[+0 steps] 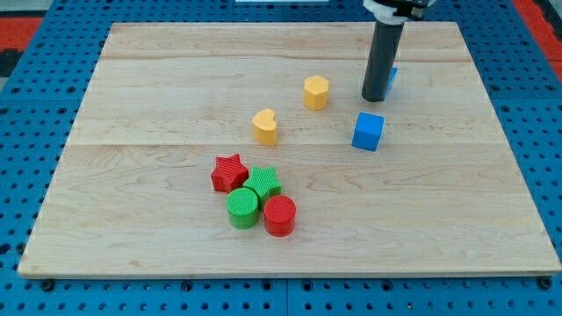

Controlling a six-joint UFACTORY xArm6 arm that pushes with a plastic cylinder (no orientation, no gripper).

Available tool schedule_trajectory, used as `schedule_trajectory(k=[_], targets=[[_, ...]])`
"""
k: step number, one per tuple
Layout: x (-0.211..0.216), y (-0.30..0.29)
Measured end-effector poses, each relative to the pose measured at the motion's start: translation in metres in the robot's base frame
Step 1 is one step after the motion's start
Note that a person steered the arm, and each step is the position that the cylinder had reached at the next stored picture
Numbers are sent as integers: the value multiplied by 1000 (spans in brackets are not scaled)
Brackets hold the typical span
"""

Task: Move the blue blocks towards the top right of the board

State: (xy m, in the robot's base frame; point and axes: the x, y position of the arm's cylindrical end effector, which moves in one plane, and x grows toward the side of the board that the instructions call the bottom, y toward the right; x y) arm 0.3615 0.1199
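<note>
Here my tip (374, 98) sits against the left side of a blue block (391, 81) mostly hidden behind the rod, near the counter's (158, 96) top right. The blue cube (368, 132) lies apart, just below. No pincer shows.

no readable text, label, brand, number or sign shows anywhere.

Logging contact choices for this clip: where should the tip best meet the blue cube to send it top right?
No grip is possible, only a push. My tip sits above the blue cube, beside the other blue block. Probably best to circle to the cube's lower-left faces and push at their shared corner's middle; its flat sides face that way, and nothing lies there.
</note>
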Motion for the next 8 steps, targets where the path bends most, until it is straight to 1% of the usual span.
schedule_trajectory(k=[1, 3, 4, 5, 6, 7, 8], targets=[[73, -20], [154, -71], [153, 6], [112, 15], [73, 13], [55, 4], [45, -27]])
